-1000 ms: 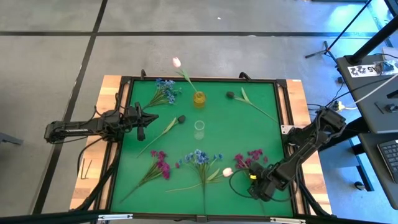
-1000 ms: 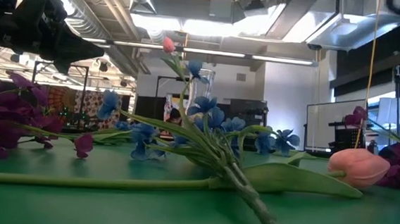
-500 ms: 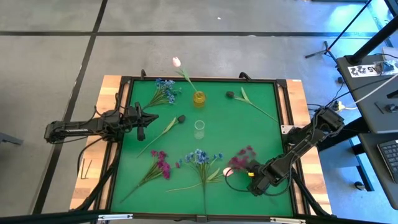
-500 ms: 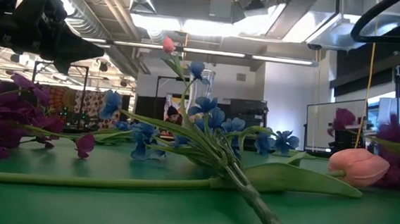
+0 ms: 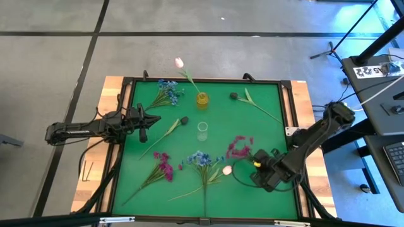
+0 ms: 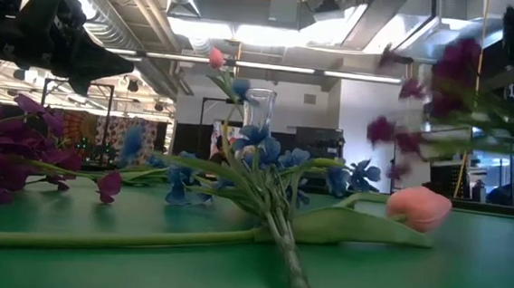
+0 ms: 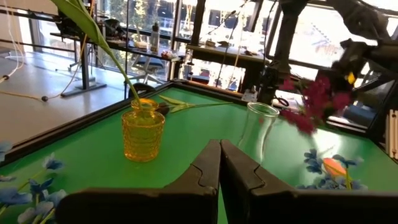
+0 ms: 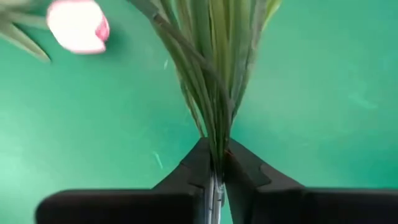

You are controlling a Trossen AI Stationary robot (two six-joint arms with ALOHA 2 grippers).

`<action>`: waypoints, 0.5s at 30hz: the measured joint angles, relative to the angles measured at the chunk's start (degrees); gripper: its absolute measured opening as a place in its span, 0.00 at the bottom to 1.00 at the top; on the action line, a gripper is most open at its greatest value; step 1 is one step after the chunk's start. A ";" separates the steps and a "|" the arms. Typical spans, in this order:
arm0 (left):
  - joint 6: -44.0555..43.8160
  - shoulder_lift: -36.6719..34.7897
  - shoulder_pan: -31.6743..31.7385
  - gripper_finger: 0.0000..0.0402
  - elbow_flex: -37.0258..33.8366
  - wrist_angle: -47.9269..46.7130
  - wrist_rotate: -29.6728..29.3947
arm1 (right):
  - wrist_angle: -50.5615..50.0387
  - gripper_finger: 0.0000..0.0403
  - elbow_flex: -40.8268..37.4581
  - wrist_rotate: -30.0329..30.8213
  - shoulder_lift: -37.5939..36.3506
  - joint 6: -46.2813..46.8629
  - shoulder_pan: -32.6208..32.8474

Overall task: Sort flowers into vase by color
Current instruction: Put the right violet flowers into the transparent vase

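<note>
Right gripper (image 8: 214, 167) clamped on magenta spray's (image 5: 239, 147) green stems, pink tulip bud (image 8: 78, 26) just beside it, left gripper (image 7: 220, 163) pinched shut, idle.

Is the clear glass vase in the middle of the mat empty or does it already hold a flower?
Empty. The clear vase stands upright with no stem inside in the left wrist view; the magenta spray is beside it, gripped by the right gripper.

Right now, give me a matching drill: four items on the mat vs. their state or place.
Items:
1. magenta spray
2. yellow vase
3. clear vase
4. left gripper

States:
A. empty, mid-mat
B. shut, idle at the mat's left edge
C. lifted, stems clamped in the right gripper jaws
D. holds one white-pink tulip

Pairs: 1-C, 2-D, 3-A, 4-B
</note>
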 joint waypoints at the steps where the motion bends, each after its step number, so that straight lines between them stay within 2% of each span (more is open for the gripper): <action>1: -0.03 0.00 0.00 0.00 0.00 0.00 0.01 | -1.50 0.06 0.03 0.85 -0.89 0.17 0.00; 5: -0.04 0.00 0.00 0.00 0.00 0.00 0.00 | -3.84 0.03 -0.01 4.80 -4.02 0.30 -0.10; 9: -0.04 0.00 -0.01 0.00 0.00 0.00 0.00 | -3.67 0.05 0.01 10.65 -7.02 -1.79 -1.56; 15: -2.88 0.00 -0.02 0.00 -0.01 -0.01 0.03 | 2.96 0.06 0.01 19.23 -10.71 -13.28 -6.19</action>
